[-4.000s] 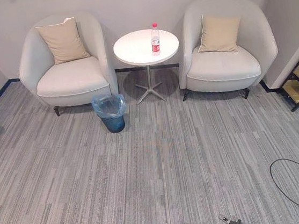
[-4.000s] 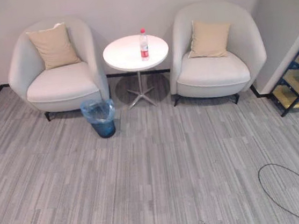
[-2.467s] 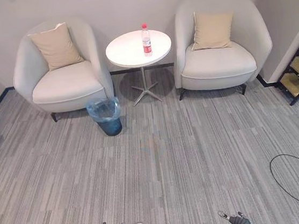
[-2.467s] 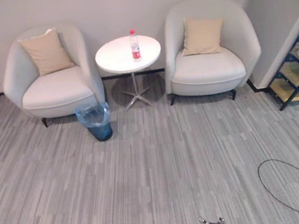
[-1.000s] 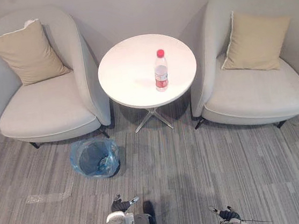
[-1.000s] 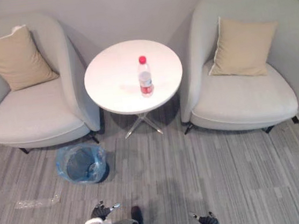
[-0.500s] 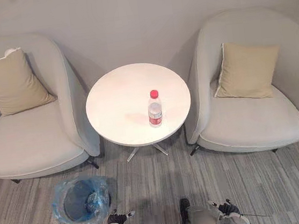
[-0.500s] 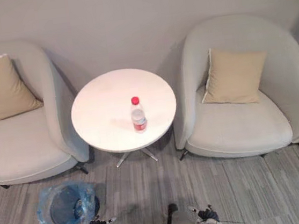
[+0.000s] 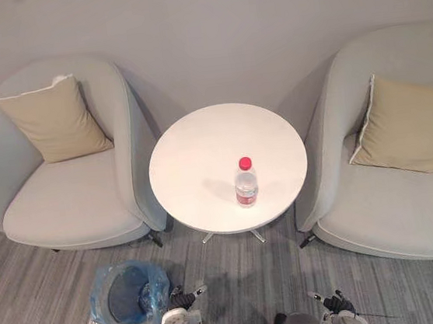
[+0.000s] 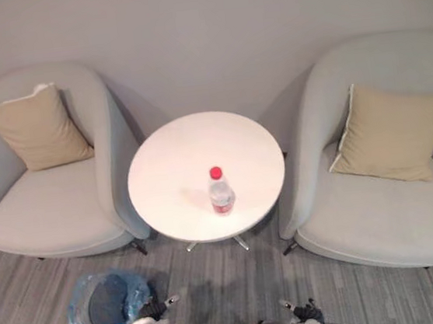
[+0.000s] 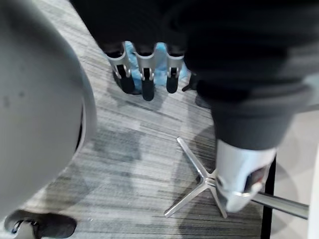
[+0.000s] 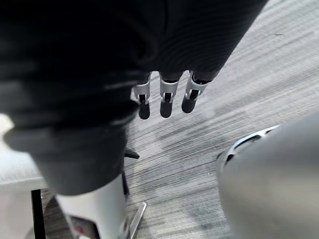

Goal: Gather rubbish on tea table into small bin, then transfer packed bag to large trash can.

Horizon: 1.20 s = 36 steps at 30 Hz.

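nearest, at 7 o'clock, the left hand (image 11: 143,74) hangs with its fingers straight and apart, holding nothing. at 5 o'clock the right hand (image 12: 166,94) hangs the same way, loose and empty. i judge both are carried low at the sides because no reach has begun yet. just beside the left hand, at its 9 o'clock, the bin (image 9: 100,296) sits on the carpet (image 9: 237,277). it is lined with a blue bag whose mouth gapes upward, ready to take a drop from above. further out, the round white table (image 9: 192,157) stands between the left chair (image 9: 72,202) and the right chair (image 9: 394,212). the bottle (image 9: 245,184) stands upright on it, toward 5 o'clock of the top's centre, the one piece of rubbish to gather. that spot favours the right hand, i think, while the bin lies at the table's 8 o'clock, so the bottle would have to cross over. farthest, a tan cushion (image 9: 54,122) leans in each chair's back.
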{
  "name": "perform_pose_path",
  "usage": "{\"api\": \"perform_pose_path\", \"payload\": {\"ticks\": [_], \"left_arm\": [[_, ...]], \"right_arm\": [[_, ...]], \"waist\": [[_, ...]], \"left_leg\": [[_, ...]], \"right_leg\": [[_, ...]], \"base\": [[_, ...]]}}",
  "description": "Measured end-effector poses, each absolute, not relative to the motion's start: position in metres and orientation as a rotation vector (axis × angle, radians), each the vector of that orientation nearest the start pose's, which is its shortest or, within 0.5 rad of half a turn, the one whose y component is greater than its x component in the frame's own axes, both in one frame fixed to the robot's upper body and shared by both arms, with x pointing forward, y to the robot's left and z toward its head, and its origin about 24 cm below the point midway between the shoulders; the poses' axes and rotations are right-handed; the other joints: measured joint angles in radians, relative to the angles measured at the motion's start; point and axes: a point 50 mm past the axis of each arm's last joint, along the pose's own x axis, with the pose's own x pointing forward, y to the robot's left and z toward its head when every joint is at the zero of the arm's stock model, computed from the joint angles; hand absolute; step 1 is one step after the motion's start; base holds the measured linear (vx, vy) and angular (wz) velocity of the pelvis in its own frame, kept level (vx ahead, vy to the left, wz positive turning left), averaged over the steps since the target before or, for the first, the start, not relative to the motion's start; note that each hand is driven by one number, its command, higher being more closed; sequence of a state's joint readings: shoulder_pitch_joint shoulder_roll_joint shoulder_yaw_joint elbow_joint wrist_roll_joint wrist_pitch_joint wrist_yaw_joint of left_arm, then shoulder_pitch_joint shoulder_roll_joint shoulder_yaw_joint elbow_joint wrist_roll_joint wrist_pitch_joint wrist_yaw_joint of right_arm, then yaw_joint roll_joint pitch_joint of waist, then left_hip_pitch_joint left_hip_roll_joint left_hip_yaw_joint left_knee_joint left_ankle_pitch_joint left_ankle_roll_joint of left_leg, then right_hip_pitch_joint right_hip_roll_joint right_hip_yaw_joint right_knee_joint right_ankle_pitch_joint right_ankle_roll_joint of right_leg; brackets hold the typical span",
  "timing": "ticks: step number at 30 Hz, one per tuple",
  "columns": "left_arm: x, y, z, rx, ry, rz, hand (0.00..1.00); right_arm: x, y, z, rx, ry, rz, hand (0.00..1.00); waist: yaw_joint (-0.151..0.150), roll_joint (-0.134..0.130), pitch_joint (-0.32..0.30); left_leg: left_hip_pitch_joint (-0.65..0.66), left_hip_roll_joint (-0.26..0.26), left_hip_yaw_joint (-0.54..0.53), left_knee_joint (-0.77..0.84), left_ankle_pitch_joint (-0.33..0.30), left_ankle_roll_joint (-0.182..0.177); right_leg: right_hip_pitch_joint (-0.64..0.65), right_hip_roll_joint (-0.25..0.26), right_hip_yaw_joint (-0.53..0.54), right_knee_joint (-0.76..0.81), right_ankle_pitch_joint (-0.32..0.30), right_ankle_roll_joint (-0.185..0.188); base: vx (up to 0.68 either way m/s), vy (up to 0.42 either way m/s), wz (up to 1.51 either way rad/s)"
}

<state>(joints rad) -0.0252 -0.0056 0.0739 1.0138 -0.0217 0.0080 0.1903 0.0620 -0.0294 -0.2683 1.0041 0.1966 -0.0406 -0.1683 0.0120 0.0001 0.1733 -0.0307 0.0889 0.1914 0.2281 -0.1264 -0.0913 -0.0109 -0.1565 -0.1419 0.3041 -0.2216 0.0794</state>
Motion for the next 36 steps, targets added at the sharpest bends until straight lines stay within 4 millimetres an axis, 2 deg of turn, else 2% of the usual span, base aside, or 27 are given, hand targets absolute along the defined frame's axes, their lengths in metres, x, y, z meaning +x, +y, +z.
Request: {"api": "perform_pose_path", "payload": {"ticks": [2, 4, 7, 11, 16, 20, 27, 36], "left_arm": [[0.139, 0.171, -0.151, 0.071, 1.019, 0.235, 0.0], [0.137, 0.172, -0.152, 0.083, 1.027, 0.227, 0.0], [0.134, 0.17, -0.153, 0.106, 1.041, 0.201, 0.0], [0.133, 0.168, -0.154, 0.151, 1.042, 0.163, 0.0], [0.131, 0.172, -0.154, 0.182, 1.043, 0.154, 0.0], [0.128, 0.173, -0.155, 0.198, 1.042, 0.148, 0.0], [0.123, 0.185, -0.155, 0.237, 1.052, 0.154, 0.0], [0.119, 0.187, -0.155, 0.265, 1.047, 0.138, 0.0]], "right_arm": [[0.104, -0.198, -0.157, 0.212, 1.021, -0.53, 0.0], [0.103, -0.196, -0.157, 0.213, 1.025, -0.526, 0.0], [0.104, -0.197, -0.157, 0.195, 1.023, -0.517, 0.0], [0.119, -0.203, -0.146, 0.096, 0.937, -0.469, 0.0], [0.146, -0.229, -0.112, -0.053, 0.715, -0.465, 0.0], [0.159, -0.24, -0.086, -0.174, 0.571, -0.438, 0.0], [0.176, -0.234, -0.062, -0.241, 0.431, -0.405, 0.0], [0.2, -0.218, -0.04, -0.303, 0.304, -0.293, 0.0]], "waist": [[-0.003, -0.031, -0.021], [-0.004, -0.038, -0.027], [-0.005, -0.03, -0.036], [-0.007, -0.013, -0.046], [-0.011, -0.012, -0.05], [-0.012, -0.014, -0.051], [-0.012, -0.016, -0.052], [-0.007, -0.016, -0.052]], "left_leg": [[0.02, -0.029, 0.01, -0.035, 0.003, 0.005], [0.046, -0.048, 0.01, -0.074, 0.01, 0.016], [0.071, -0.059, 0.005, -0.11, 0.016, 0.023], [0.069, -0.054, -0.015, -0.117, 0.016, 0.023], [0.071, -0.045, -0.044, -0.139, 0.03, 0.029], [0.069, -0.046, -0.049, -0.143, 0.033, 0.031], [0.048, -0.053, -0.082, -0.144, 0.036, 0.035], [0.034, -0.064, -0.168, -0.239, 0.116, 0.027]], "right_leg": [[0.01, -0.02, 0.01, -0.032, 0.006, 0.016], [0.026, -0.028, 0.009, -0.056, 0.008, 0.02], [0.05, -0.031, 0.008, -0.085, 0.009, 0.021], [0.068, -0.017, 0.011, -0.122, 0.022, 0.017], [0.096, 0.002, 0.019, -0.192, 0.064, 0.008], [0.112, 0.004, 0.019, -0.236, 0.093, 0.005], [0.116, 0.003, 0.006, -0.269, 0.113, 0.013], [0.09, 0.003, -0.039, -0.275, 0.123, 0.022]], "base": [[0.12, 0.124, -0.07], [0.12, 0.09, 0.0], [0.12, 0.049, 0.04], [0.09, -0.017, 0.01], [0.06, -0.011, -0.04], [0.01, 0.004, 0.0], [-0.04, 0.014, 0.08], [-0.11, -0.016, 0.2]]}}
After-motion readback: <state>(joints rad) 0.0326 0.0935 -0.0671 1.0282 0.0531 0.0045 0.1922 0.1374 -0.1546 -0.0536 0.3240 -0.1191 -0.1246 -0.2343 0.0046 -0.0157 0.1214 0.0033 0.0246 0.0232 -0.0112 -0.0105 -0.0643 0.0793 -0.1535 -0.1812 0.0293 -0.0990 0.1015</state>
